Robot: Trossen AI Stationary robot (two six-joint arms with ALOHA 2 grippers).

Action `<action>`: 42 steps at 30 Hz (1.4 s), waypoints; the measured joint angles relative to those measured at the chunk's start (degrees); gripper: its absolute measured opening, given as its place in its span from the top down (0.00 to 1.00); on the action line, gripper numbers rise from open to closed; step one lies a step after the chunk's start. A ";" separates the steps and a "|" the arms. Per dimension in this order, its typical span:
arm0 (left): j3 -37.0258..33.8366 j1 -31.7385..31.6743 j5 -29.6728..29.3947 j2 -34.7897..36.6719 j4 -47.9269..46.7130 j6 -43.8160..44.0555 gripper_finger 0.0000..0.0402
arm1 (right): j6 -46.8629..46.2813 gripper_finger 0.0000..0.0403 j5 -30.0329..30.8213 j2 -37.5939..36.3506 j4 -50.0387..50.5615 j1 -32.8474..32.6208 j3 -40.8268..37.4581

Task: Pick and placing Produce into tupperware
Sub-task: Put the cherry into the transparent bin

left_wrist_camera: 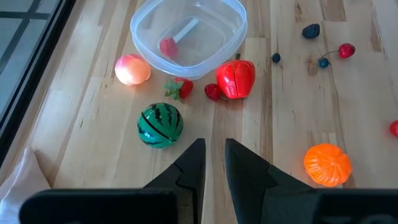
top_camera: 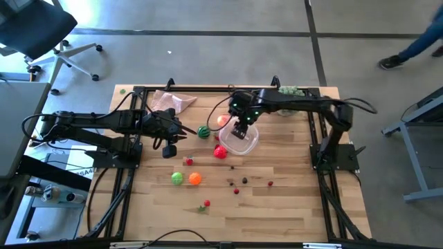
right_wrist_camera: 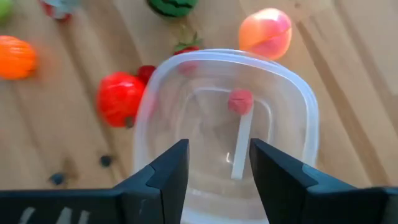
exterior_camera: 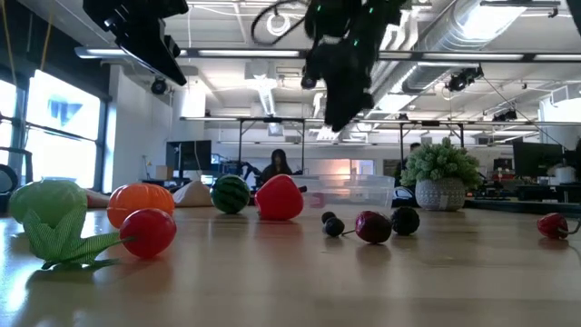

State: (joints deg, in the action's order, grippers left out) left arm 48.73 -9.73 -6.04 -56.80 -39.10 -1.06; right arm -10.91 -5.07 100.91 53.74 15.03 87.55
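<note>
A: Right claw [right_wrist_camera: 217, 163] is spread and empty, hovering right over the tupperware [right_wrist_camera: 309, 118]. One small red piece [right_wrist_camera: 240, 100] already sits in the tub, just ahead of the fingertips.

B: Left claw [left_wrist_camera: 213, 163]?

A: Nearly closed, holding nothing, above the surface [top_camera: 291, 207]. The striped green ball [left_wrist_camera: 160, 124] is just ahead of it, the tub beyond that.

B: Risks?

A: My guess: the tub looks light, so a low pass by the right claw could knock or tip it. The ball may roll if the left claw nudges it off-centre.

B: Clutter?

A: Red pepper-like piece [left_wrist_camera: 236, 78], strawberry [left_wrist_camera: 180, 88] and peach ball [left_wrist_camera: 132, 69] crowd the tub's rim. Orange ball [left_wrist_camera: 327, 164] off to the left claw's side, berries [left_wrist_camera: 311, 30] farther out. Nothing blocks the striped ball.
</note>
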 joint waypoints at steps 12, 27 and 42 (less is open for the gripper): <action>0.00 -0.01 0.00 0.00 0.03 0.00 0.87 | -33.85 0.60 10.44 -22.21 13.74 -9.85 -5.35; 0.00 0.00 -0.01 0.00 0.03 -0.01 0.87 | -85.87 0.60 7.97 -28.45 16.32 -36.36 -19.89; 0.00 0.00 -0.01 0.00 0.03 -0.01 0.87 | -112.67 0.60 10.73 -28.42 -18.69 -43.96 -45.00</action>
State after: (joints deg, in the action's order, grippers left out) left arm 48.73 -9.72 -6.05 -56.80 -39.07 -1.07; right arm -123.58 5.66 72.49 35.05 -28.93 42.55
